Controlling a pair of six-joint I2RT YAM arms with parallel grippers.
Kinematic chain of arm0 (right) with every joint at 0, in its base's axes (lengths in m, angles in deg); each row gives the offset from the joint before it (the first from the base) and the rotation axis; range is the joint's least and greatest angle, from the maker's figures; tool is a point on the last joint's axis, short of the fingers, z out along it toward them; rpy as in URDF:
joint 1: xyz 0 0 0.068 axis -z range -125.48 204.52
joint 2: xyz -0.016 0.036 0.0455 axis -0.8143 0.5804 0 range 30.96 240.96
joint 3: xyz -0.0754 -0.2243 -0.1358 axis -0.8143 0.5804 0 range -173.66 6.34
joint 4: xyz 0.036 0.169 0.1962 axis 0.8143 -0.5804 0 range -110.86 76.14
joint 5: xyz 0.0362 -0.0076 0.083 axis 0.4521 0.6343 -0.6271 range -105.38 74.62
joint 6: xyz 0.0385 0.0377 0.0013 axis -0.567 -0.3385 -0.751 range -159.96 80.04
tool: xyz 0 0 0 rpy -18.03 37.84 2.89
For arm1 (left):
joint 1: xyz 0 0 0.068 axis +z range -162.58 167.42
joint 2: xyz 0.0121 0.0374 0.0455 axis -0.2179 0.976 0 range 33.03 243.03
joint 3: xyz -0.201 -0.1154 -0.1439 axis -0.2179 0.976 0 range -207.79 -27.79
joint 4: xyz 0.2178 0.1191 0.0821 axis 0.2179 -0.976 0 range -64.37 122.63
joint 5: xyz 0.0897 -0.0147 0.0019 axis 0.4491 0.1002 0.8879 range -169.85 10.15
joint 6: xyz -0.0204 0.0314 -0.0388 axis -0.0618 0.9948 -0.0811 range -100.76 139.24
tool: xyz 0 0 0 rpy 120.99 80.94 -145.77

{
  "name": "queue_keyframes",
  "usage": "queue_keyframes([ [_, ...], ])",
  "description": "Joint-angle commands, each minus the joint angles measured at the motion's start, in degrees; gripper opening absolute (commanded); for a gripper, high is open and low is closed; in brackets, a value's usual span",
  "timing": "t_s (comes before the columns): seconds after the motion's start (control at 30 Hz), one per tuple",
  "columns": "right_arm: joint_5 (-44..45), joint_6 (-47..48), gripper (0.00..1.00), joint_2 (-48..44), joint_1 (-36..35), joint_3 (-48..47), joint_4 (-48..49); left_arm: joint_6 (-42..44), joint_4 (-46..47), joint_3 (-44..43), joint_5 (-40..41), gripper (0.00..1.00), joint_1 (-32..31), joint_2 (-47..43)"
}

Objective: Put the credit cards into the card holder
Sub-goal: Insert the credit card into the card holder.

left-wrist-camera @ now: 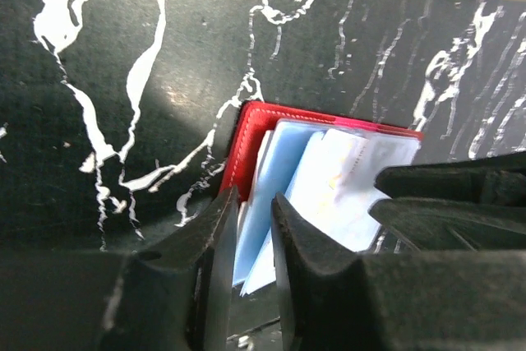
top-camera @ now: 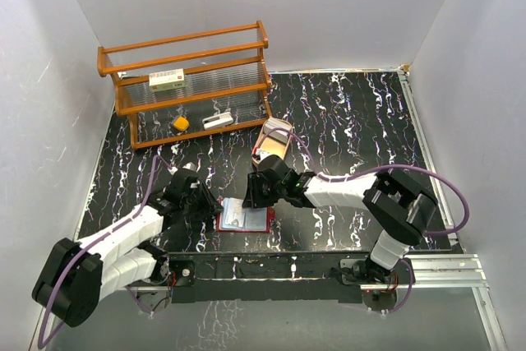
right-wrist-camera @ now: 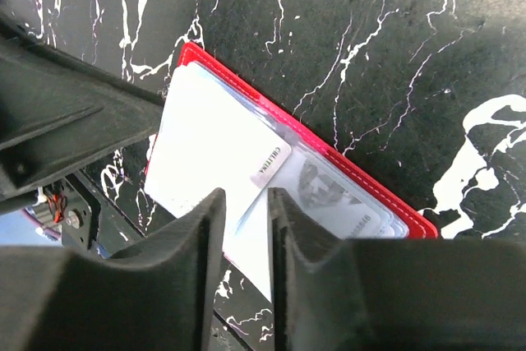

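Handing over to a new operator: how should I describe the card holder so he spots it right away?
Look at the black marbled table, close to its near edge and slightly left of centre. The card holder lies open and flat there, between the left gripper and the right gripper. It alone has a bright red border, around pale bluish-grey pockets.

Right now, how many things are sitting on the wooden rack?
3 on the rack: a red-labelled white box on the upper level; a small yellow thing and a small white thing on the lower level. More could hide behind the rails.
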Motion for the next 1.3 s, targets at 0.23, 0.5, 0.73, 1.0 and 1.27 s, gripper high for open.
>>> queue_keyframes([
  [0.23,3.77,-3.04,0.38,3.49,0.02,-5.18,1.66,-1.34,2.80,-1.35,-4.58,0.17,0.14,-2.94],
  [0.5,6.43,-1.74,0.36,4.26,0.06,-5.69,-1.52,-0.87,-3.56,-3.01,1.04,0.24,0.11,-2.28],
  [0.73,7.16,0.04,0.31,4.00,0.03,-7.01,-4.49,-1.51,-4.50,-2.56,1.24,0.28,0.14,-8.80],
  [1.0,5.78,-0.86,0.35,3.46,0.01,-7.13,-4.54,-1.11,-0.22,-1.13,-2.17,0.23,0.15,-2.92],
  [1.27,1.71,-3.28,0.37,5.85,-0.83,-6.41,-0.28,-2.93,6.47,3.97,-5.33,0.25,0.19,-2.23],
])
